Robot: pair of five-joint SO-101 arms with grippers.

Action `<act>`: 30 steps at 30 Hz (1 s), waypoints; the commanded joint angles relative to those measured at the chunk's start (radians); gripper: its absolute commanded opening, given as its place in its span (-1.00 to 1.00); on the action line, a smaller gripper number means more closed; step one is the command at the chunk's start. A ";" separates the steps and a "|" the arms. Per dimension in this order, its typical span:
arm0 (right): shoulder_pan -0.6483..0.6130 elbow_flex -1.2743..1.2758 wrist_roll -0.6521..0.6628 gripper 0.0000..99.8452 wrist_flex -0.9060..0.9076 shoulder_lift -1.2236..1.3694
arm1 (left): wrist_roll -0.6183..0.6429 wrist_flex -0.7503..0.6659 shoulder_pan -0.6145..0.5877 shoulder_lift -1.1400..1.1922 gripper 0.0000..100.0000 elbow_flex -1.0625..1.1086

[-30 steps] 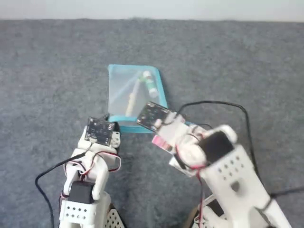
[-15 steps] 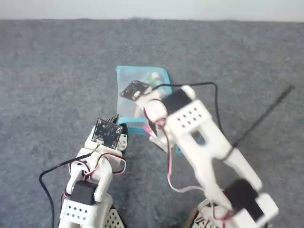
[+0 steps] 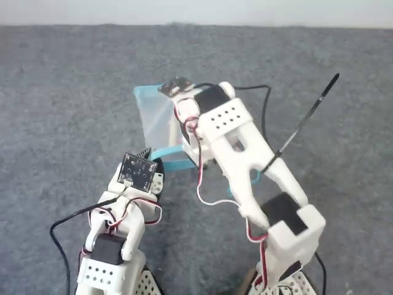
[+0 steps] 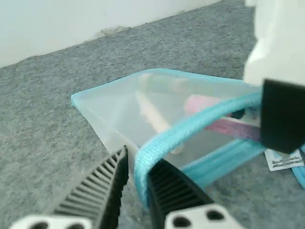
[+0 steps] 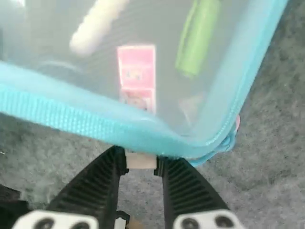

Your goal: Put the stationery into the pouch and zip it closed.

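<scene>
The translucent pouch [image 3: 153, 120] with a blue zip edge lies mid-table. Through its wall I see a pink eraser [image 5: 136, 76], a green marker [image 5: 196, 38] and a cream stick [image 5: 97, 24]. My right arm [image 3: 215, 114] stretches to the pouch's open near edge. There my right gripper [image 5: 141, 160] is shut on the pale end of the pink eraser at the pouch's open mouth. My left gripper [image 4: 136, 157] is shut on the pouch's blue edge strip at the near side [image 3: 150, 158]. The left wrist view looks into the pouch [image 4: 133, 105], with the eraser [image 4: 205, 105] and stick [image 4: 152, 117] inside.
Grey felt-like cloth [image 3: 67, 92] covers the table, which ends at a white wall at the back. A black cable tie [image 3: 307, 120] sticks out from the right arm. A small white label [image 4: 283, 160] lies beside the pouch.
The right arm has swung forward and left to the pouch's near edge. The pouch has shifted a little. The left arm has barely moved.
</scene>
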 commanded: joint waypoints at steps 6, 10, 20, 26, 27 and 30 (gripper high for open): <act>-0.062 -0.186 -0.009 -0.55 0.021 0.025 | -0.003 0.017 0.015 -0.008 -0.98 -0.007; -0.067 -0.189 -0.009 -0.55 0.013 -0.039 | -0.005 0.023 0.008 -0.009 -0.98 -0.007; 0.143 -0.055 0.107 -0.67 0.001 -0.369 | -0.005 0.017 -0.029 -0.011 -0.98 -0.007; 0.200 0.471 0.161 -0.69 -0.292 -0.628 | -0.005 0.015 -0.069 -0.011 -0.98 -0.007; 0.200 0.588 0.175 -0.69 -0.363 -0.679 | -0.005 0.017 -0.069 -0.011 -0.98 -0.007; 0.186 0.925 0.212 -0.69 -0.599 -0.828 | -0.005 0.017 -0.069 -0.011 -0.98 -0.007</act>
